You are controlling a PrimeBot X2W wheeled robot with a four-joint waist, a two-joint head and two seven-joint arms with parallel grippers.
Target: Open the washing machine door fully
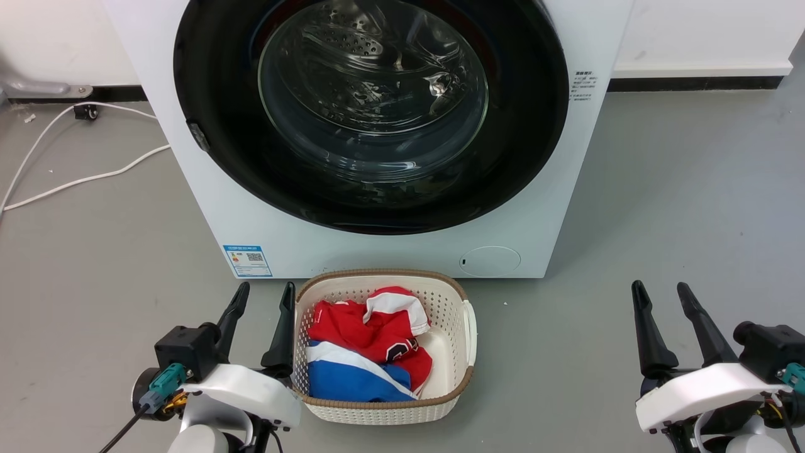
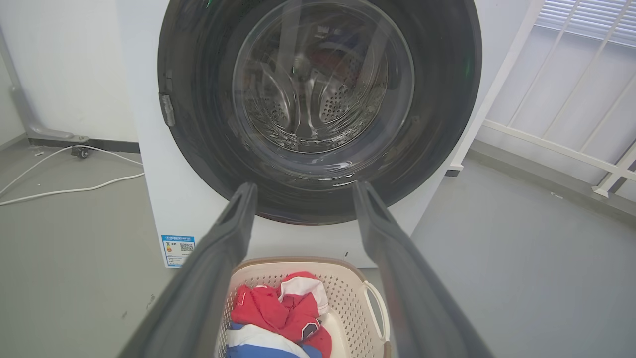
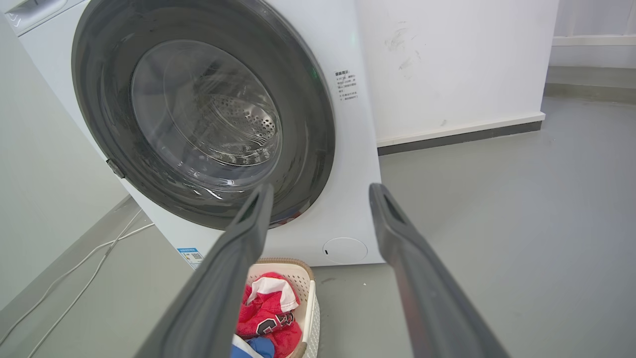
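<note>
The washing machine door (image 1: pixel 214 94) is a glossy black disc with a bulging clear glass centre, lying flat against the white washer front. A small grey latch tab (image 1: pixel 198 136) sits on its left rim. The door (image 2: pixel 198 74) also faces me in the left wrist view, and stands at an angle as the door (image 3: pixel 104 84) in the right wrist view. My left gripper (image 1: pixel 264 294) is open at the lower left, beside the basket, well short of the door. My right gripper (image 1: pixel 661 292) is open at the lower right over bare floor. Both hold nothing.
A cream perforated basket (image 1: pixel 453 352) with red, white and blue clothes stands on the floor right in front of the washer. A white cable (image 1: pixel 88 179) trails over the grey floor at the left. A small round white flap (image 1: pixel 489 260) sits low on the washer.
</note>
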